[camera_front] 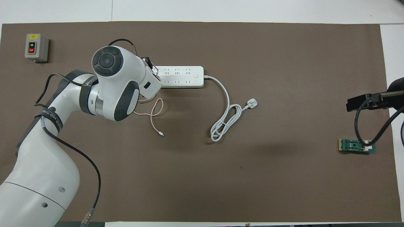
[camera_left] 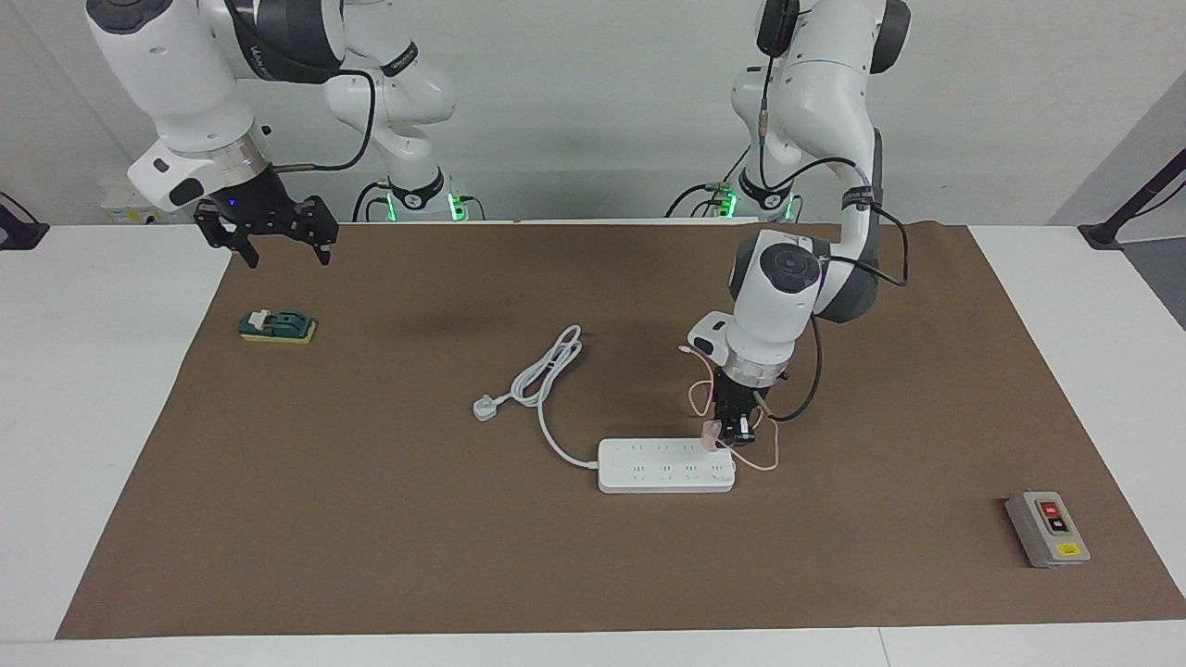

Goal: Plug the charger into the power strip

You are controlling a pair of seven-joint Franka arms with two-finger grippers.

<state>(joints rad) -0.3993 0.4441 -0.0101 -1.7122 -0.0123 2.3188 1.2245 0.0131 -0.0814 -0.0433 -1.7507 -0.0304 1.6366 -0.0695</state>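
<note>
The white power strip (camera_left: 665,465) (camera_front: 181,76) lies flat mid-table. My left gripper (camera_left: 732,428) points down at the strip's end toward the left arm's side, shut on the pale-pink charger (camera_left: 712,434). The charger sits at the strip's row of outlets nearer the robots; whether its pins are in, I cannot tell. Its thin pink cable (camera_left: 764,459) (camera_front: 154,115) loops around the gripper and ends in a tiny white connector (camera_front: 162,134). From overhead the wrist hides the charger. My right gripper (camera_left: 278,243) (camera_front: 350,105) hangs open and empty, high over the mat's edge at the right arm's end.
The strip's thick white cord (camera_left: 547,371) (camera_front: 225,123) coils to a three-pin plug (camera_left: 485,407) (camera_front: 251,103). A grey button box (camera_left: 1047,528) (camera_front: 36,47) sits at the left arm's end. A green block (camera_left: 278,326) (camera_front: 357,146) lies below the right gripper.
</note>
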